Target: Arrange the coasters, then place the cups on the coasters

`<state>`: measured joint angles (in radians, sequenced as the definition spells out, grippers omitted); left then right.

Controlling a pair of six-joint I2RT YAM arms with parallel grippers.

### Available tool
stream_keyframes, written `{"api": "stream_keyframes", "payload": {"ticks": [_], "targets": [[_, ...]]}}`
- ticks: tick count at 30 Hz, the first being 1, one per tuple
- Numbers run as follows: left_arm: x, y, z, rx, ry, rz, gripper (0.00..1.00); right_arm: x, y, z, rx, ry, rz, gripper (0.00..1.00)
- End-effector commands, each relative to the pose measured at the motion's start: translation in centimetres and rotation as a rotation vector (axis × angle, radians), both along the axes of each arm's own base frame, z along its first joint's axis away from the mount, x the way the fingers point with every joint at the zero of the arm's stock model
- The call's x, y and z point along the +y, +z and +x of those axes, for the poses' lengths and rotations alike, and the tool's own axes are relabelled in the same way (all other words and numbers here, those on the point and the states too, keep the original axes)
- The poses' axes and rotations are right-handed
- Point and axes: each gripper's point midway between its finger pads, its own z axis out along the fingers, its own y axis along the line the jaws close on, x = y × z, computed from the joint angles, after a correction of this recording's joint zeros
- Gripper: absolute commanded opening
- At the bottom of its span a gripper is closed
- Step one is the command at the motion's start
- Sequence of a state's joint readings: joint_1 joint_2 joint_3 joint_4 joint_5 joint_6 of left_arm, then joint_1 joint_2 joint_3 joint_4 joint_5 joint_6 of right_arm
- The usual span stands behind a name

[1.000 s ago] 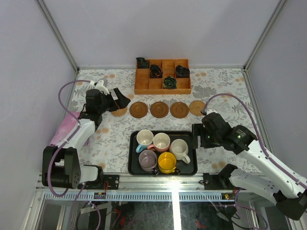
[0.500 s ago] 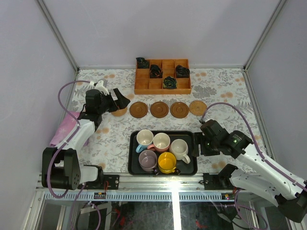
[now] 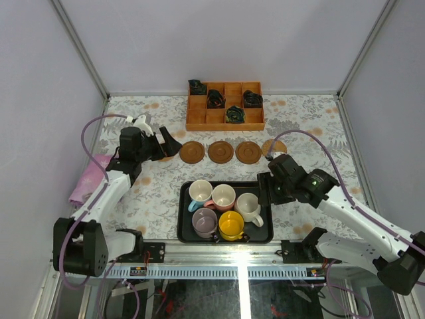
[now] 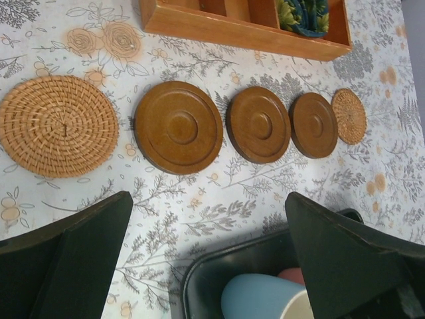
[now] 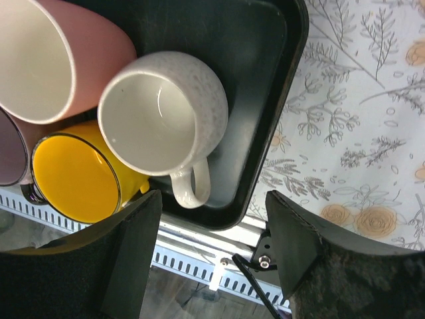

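Five coasters lie in a row in front of the orange box: a tan woven coaster (image 4: 58,125), three brown coasters (image 4: 178,126) (image 4: 260,124) (image 4: 314,125), and a small-looking tan coaster (image 4: 348,116) at the far end. The cups stand in the black tray (image 3: 226,184): light blue (image 3: 200,193), pink (image 3: 222,197), cream-white (image 3: 248,207), mauve (image 3: 204,222) and yellow (image 3: 231,226). My left gripper (image 3: 166,145) hovers open and empty beside the row's left end. My right gripper (image 5: 212,199) is open above the tray's right edge. The cream cup (image 5: 163,113) has its handle pointing into the gap, untouched.
An orange wooden grid box (image 3: 225,105) with dark bundles stands at the back. A pink cloth (image 3: 89,178) lies at the left edge. Grey walls close in both sides, and the metal rail (image 5: 199,259) runs just past the tray's near rim.
My right gripper has moved left over the tray's right edge and its jaws have narrowed a little. My left gripper has shifted slightly toward the near side.
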<state>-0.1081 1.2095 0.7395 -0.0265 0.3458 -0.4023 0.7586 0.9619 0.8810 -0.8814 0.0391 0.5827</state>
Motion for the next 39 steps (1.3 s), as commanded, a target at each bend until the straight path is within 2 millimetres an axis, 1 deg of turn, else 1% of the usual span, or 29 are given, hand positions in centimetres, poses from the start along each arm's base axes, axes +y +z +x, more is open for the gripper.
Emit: {"api": "stream_keyframes", "payload": {"ticks": [1, 4, 7, 11, 15, 18, 22, 26, 31, 36, 39], "targets": [[-0.6, 0.5, -2.3, 0.024, -0.025, 0.033, 0.98, 1.7, 1.9, 2.4, -0.098, 0.051, 0.019, 0.71], [-1.6, 0.5, -3.9, 0.05, -0.051, 0.032, 0.97, 2.0, 1.3, 1.7, -0.052, 0.068, 0.028, 0.7], [-2.0, 0.6, -4.9, 0.058, -0.051, 0.027, 0.97, 2.7, 0.9, 0.1, 0.001, 0.109, 0.086, 0.64], [-2.0, 0.3, -4.8, 0.065, -0.037, 0.029, 0.99, 3.2, 0.7, -1.6, 0.045, 0.165, 0.134, 0.62], [-2.3, 0.4, -4.5, 0.073, -0.056, 0.022, 1.0, 3.4, 1.6, -1.9, 0.028, 0.184, 0.145, 0.62], [-2.6, 0.6, -4.5, 0.082, -0.066, 0.012, 1.0, 4.0, 1.8, -2.4, 0.033, 0.202, 0.168, 0.62], [-2.5, 1.2, -5.1, 0.084, -0.057, 0.0, 1.0, 4.9, 1.0, -3.6, 0.057, 0.25, 0.182, 0.62], [-2.5, 1.6, -6.8, 0.083, -0.058, 0.001, 1.0, 5.6, -0.1, -4.3, 0.065, 0.297, 0.158, 0.61], [-2.3, 1.6, -8.8, 0.09, -0.043, -0.016, 1.0, 6.4, -0.1, -5.2, 0.066, 0.343, 0.172, 0.62], [-3.1, 0.9, -11.8, 0.139, -0.071, -0.066, 1.0, 6.3, -0.7, -6.4, 0.096, 0.382, 0.168, 0.63], [-3.6, 0.8, -13.3, 0.136, -0.078, -0.104, 1.0, 6.3, -1.4, -7.1, 0.102, 0.412, 0.165, 0.65]]}}
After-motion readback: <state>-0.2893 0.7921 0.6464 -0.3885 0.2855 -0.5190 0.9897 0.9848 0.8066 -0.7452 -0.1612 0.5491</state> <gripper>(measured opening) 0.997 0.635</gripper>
